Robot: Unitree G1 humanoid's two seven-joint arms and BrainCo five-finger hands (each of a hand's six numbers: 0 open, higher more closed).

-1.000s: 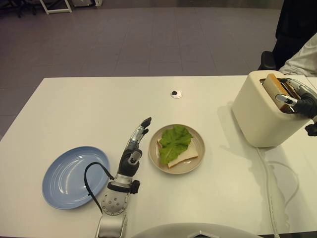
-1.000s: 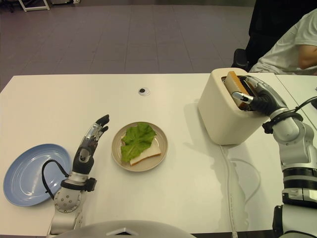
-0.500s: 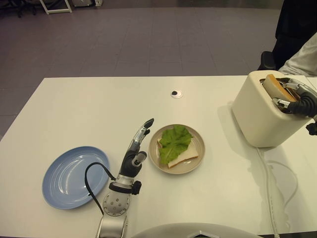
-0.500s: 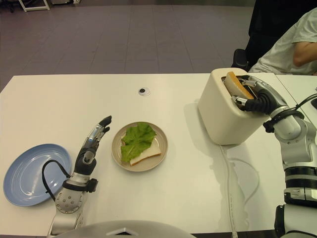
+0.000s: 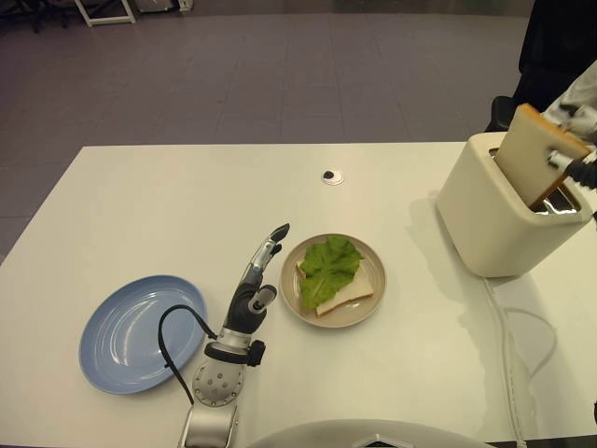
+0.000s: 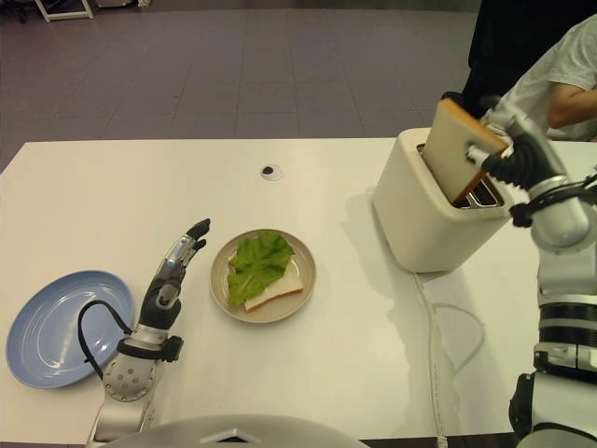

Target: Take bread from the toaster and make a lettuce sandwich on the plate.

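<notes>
**Bread slice [image 5: 530, 149] part-way out of toaster [image 5: 490, 219], pinched by right robot hand [image 6: 518, 157]**

Left eye view:
- White bench [image 5: 187, 201] carrying everything.
- Toaster at far right of bench.
- Bread slice tilted, lower edge inside the slot, most of it above the rim.
- Right robot hand at the picture's right edge, fingers pressed on the slice's upper right edge.
- Beige plate [image 5: 351, 315] near bench centre, well apart from toaster.
- On it a second slice [image 5: 353, 291] lying flat, lettuce leaf [image 5: 328, 264] on top, covering its left part.
- Left robot hand [image 5: 250, 297] just left of beige plate, held above bench, fingers stretched out and pointing away, holding nothing.
- Blue plate [image 5: 121, 341] further left, near the wrist.
- Small round disc [image 5: 331, 176] set in bench behind beige plate.

Right eye view:
- Right robot hand seen whole: fingers closed on the upper right edge of the bread slice, thumb side on the near face.
- Slice leaning left over the toaster top.
- White cord [image 6: 431, 383] running from toaster base toward near bench edge.
- Left robot hand between the two plates, touching neither.
</notes>
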